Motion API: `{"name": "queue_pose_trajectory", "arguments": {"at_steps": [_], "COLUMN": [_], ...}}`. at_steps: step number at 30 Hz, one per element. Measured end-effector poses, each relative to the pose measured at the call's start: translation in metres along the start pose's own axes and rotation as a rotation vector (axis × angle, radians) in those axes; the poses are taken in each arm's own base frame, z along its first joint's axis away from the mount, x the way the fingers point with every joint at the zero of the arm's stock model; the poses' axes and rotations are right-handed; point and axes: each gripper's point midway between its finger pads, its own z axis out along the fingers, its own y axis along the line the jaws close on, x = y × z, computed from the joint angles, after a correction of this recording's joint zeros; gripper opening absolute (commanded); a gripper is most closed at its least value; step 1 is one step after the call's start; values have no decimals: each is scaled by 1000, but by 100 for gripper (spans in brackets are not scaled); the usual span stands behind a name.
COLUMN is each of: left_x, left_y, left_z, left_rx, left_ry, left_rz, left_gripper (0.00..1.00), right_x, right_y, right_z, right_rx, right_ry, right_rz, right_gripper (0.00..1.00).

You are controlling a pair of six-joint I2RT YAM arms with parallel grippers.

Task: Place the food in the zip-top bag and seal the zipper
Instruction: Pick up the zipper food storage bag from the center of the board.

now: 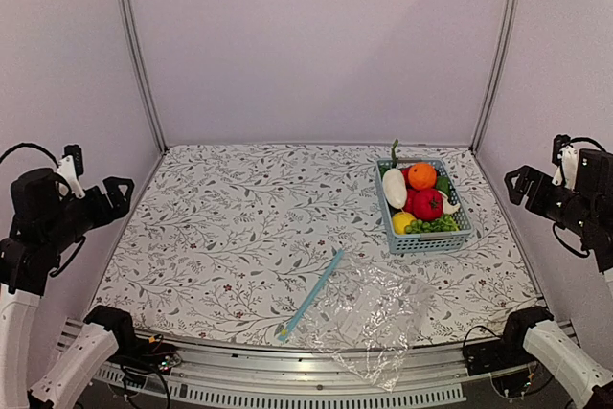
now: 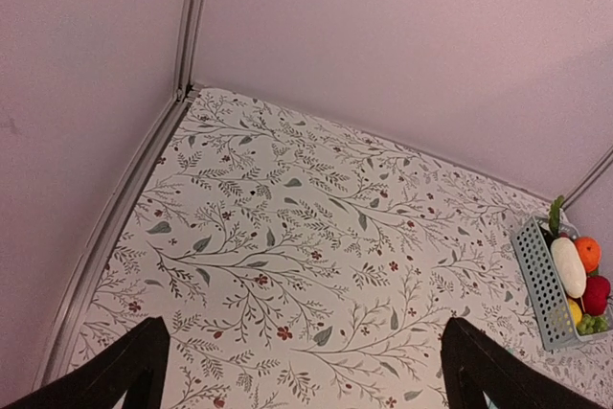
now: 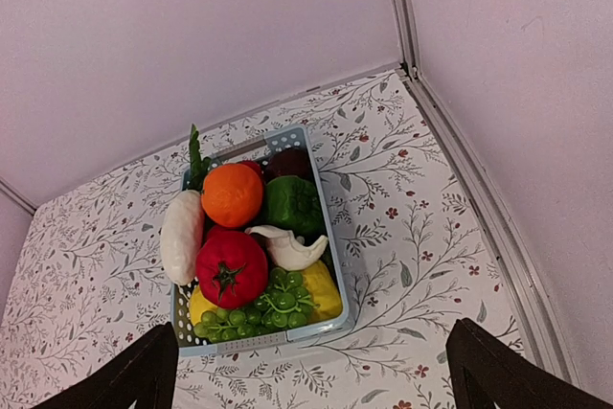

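While both arms hang beside the worktop (image 1: 239,237), the left gripper (image 2: 303,366) and the right gripper (image 3: 311,366) have their jaws spread wide and hold nothing. The food sits piled in a light blue mesh basket (image 1: 426,244) near the worktop's far right corner. A white radish (image 1: 394,188) lies along the basket's left wall, an orange (image 1: 421,175) sits behind a red tomato (image 1: 427,204), and a lemon (image 1: 402,221) and a green grape bunch (image 1: 436,225) are at the near end. The zip-top bag (image 1: 369,313) lies crinkled at the near edge, right of the middle, with one corner hanging over. Its zipper (image 1: 311,294) runs aslant along the bag's left side, apart from the basket.
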Motion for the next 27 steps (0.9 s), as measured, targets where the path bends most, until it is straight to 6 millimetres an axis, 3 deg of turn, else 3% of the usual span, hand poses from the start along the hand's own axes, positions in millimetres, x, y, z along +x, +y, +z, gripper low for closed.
{"name": "queue_pose_trajectory", "arguments": {"at_steps": [8, 17, 23, 27], "left_x": [-1, 11, 33, 69], "left_y": [3, -17, -44, -70], "left_z": [0, 9, 17, 17], "left_rx": [-18, 95, 219, 306], "left_ry": [-7, 78, 209, 334], "left_rz": [-1, -21, -100, -85], "left_gripper": [100, 99, 100, 100], "right_x": [0, 11, 48, 86], "right_y": [0, 19, 32, 41], "right_z": [0, 8, 19, 21], "right_rx": [-1, -88, -151, -196], "right_ry": [1, 112, 264, 366], "right_rz": [1, 37, 70, 55], "right_gripper": [99, 95, 91, 89]}}
